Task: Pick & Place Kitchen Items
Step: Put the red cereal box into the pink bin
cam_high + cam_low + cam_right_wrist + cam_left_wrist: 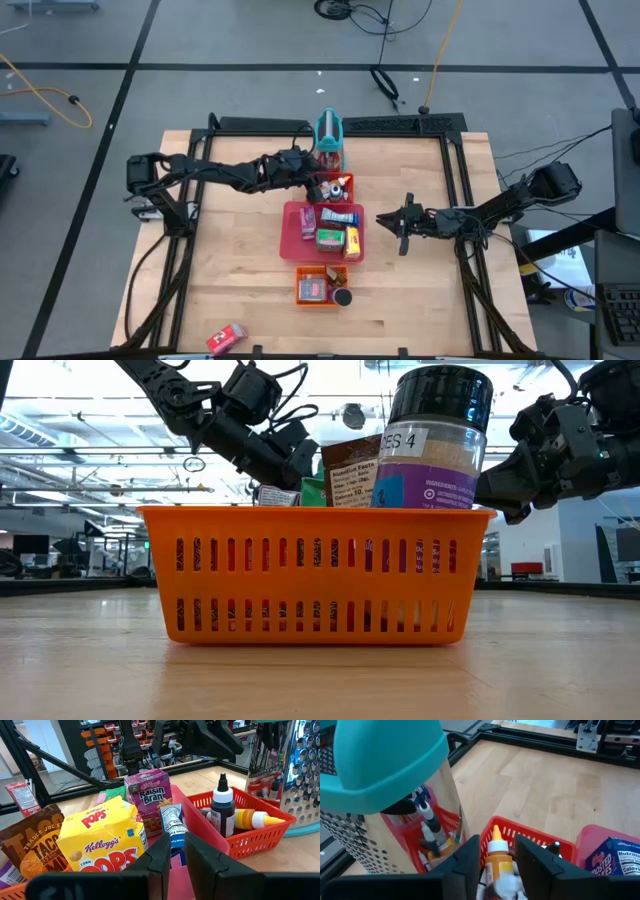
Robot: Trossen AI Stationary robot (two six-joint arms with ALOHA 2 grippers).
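Red basket (540, 836): yellow bottle (497, 857) between parted left jaws | right jaws narrow

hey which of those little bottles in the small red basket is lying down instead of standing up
The yellow-orange bottle with the white cap lies on its side in the small red basket. The black bottle beside it stands upright, nozzle pointing up.

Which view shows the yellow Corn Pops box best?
The right wrist view: the Corn Pops box fills the foreground, label readable. The high view shows only a small yellow top in the pink tray. Low and left wrist views don't show it.
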